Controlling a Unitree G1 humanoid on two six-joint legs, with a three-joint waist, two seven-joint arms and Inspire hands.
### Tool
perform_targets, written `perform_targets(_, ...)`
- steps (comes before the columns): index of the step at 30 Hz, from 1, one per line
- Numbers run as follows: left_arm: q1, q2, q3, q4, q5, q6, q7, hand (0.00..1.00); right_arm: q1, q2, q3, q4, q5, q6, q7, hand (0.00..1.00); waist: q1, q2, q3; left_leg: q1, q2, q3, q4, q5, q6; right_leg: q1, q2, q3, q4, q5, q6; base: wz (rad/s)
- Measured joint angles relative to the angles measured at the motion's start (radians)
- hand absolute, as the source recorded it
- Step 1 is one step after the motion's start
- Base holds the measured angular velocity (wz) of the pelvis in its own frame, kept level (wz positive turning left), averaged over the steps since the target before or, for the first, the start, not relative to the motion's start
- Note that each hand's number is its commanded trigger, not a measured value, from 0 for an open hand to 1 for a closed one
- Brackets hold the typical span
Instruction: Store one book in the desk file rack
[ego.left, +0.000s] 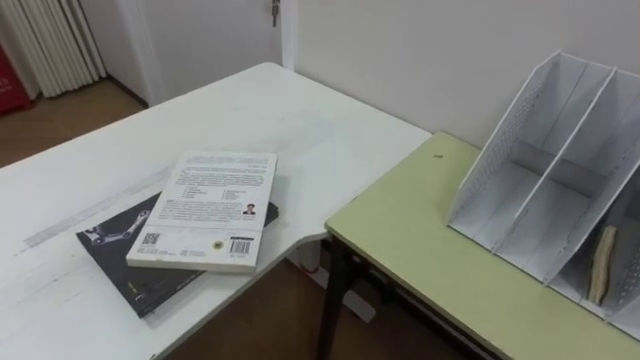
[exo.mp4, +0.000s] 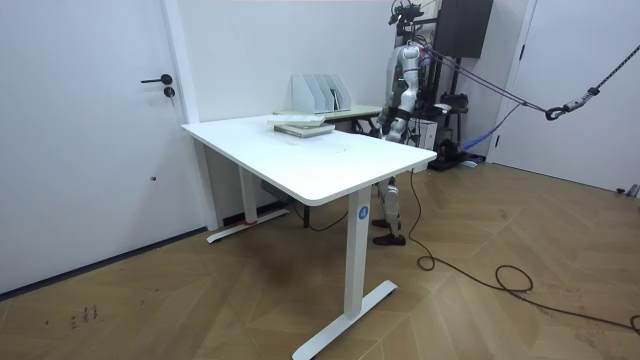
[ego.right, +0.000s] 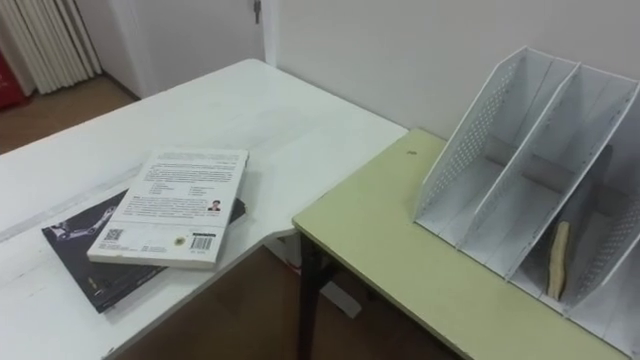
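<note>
White book (ego.left: 207, 208) tops dark book (ego.left: 128, 265), lower left; file rack (ego.left: 560, 180) on green desk (ego.left: 420, 245), right; you cannot tell the state of the hands (exo.mp4: 391, 124).

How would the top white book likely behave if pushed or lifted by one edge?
The white book looks like a thin paperback, so it probably sags when edge-lifted. Lying flat on the dark book, it will likely slide rather than tip, maybe dragging that one.

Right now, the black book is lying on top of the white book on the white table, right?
Not quite. It is the other way round: the white book lies on top of the black book, on the white table. The left eye view shows it.
</note>
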Motion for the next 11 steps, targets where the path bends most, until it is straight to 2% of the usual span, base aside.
perform_targets(3,0.009,0.000,0.031,0.001,0.011,0.000,0.005,0.00,-0.001,0.002,-0.036,0.043,0.040,0.001,-0.028,0.00,-0.016,0.001,0.0003,0.000,-0.001,0.000,-0.003,0.000,0.000,0.000,-0.001,-0.005,0.000,-0.001,0.001,0.05)
perform_targets(11,0.014,-0.006,0.053,0.002,0.057,0.000,0.017,0.00,-0.003,0.003,-0.085,0.095,0.053,0.001,-0.085,0.00,-0.021,0.008,-0.0028,0.001,0.000,0.000,0.000,0.000,0.000,0.006,0.000,-0.008,-0.012,-0.001,0.001,0.00)
